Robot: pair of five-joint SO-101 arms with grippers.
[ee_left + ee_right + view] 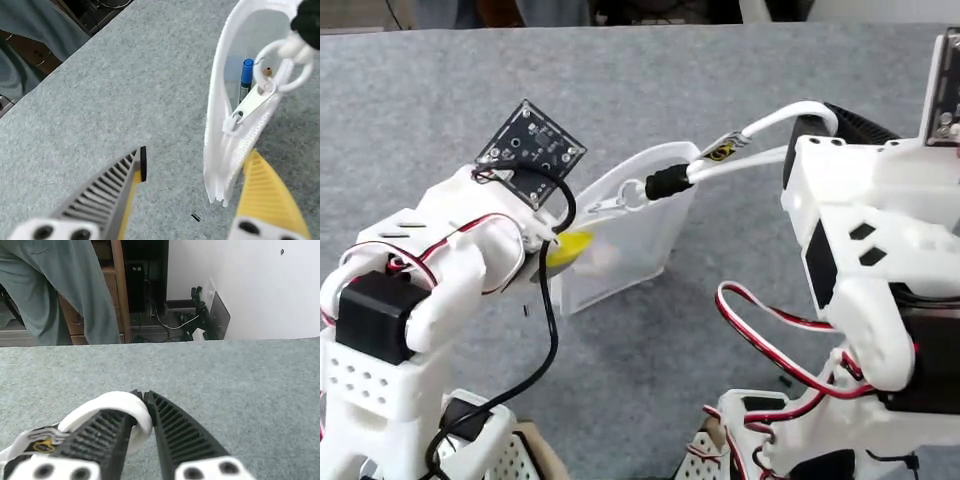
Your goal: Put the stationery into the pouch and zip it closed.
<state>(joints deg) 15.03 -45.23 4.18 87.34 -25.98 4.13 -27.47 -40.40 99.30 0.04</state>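
Seeing left end effector (pixel 197 157) open, jaws spread wide, low over the grey tabletop (pixel 125 75). Has its yellow jaw right beside the near end of the pouch (pixel 216 100), other jaw well apart from it. Can't confirm contact. Seeing pouch translucent white, standing on edge on the tabletop between the two arms, mouth unzipped. Holds a blue pen (pixel 247 72) inside, plus a second thin item beside it, too small to identify. Shows zipper pull (pixel 250 102) near that end, with ring (pixel 280 67) on it tied to a white cord (pixel 112 401). Running right and up to right end effector (pixel 144 396), clamped on the cord loop, raised off the tabletop.
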